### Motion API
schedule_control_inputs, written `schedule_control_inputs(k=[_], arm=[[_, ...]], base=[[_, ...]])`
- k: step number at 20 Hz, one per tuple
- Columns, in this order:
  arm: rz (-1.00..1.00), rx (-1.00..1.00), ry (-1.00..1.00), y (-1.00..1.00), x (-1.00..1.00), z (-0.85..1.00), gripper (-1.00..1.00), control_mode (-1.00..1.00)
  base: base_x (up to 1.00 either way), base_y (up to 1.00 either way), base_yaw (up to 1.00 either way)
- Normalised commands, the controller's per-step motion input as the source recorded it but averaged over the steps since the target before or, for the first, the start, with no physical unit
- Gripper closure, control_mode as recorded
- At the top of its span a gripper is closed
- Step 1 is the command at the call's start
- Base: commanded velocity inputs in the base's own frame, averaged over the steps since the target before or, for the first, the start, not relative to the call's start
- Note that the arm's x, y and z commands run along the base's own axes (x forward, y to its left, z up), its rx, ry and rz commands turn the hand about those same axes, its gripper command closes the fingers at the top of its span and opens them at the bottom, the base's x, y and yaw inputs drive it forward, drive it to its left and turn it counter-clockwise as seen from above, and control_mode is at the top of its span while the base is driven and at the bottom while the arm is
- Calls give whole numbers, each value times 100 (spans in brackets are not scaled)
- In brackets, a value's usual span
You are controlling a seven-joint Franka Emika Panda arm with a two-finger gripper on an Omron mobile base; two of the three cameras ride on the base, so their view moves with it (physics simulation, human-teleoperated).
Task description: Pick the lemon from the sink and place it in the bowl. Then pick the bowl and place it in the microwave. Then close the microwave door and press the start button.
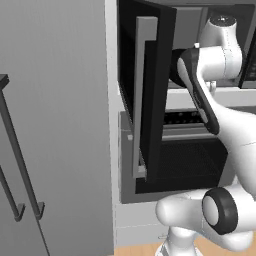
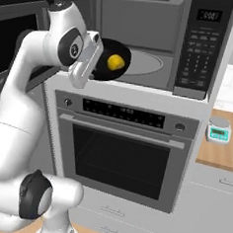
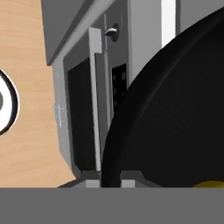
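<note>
Gripping the black bowl (image 2: 113, 60) by its near rim, jaws of the gripper (image 2: 92, 57) pinching the rim between them; fingertips themselves mostly masked by the hand body in the right base view. Holding the bowl at the front opening of the microwave (image 2: 144, 41), partly over the sill, tilted so the interior faces the camera. Carrying the lemon (image 2: 116, 62) inside the bowl, resting against the inner wall.

Showing only a sliver of the lemon (image 3: 210, 184) in the hand view, cut off at the lower right edge behind the bowl wall (image 3: 175, 118). Blocking most of that view with the dark bowl; finger tips barely rising at the bottom, straddling the rim.

Hiding part of the bowl and all of the lemon behind the arm and the microwave door (image 1: 147, 95) in the left base view. Standing open, the door swings out toward the camera there, edge-on, grey handle visible. Covering part of the oven (image 2: 123, 153) below with that door in the left base view; displaying the oven front in full, with its bar handle (image 2: 122, 131), in the right base view.

Revealing the button panel (image 2: 200, 48) in the right base view; display digits too small to read. Showing a small scale (image 2: 219, 130) on the wooden counter (image 2: 219, 154) near the right edge.
</note>
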Motion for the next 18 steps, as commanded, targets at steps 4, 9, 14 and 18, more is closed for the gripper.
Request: schedule_control_inputs(k=[4, 9, 14, 18], arm=[[19, 0, 0, 0, 84, 0, 100, -100], [13, 0, 0, 0, 87, 0, 100, -100], [13, 0, 1, 0, 78, 0, 100, -100], [11, 0, 0, 0, 61, -1, 100, -100]], base=[[0, 0, 0], [0, 0, 0], [0, 0, 0], [0, 0, 0]])
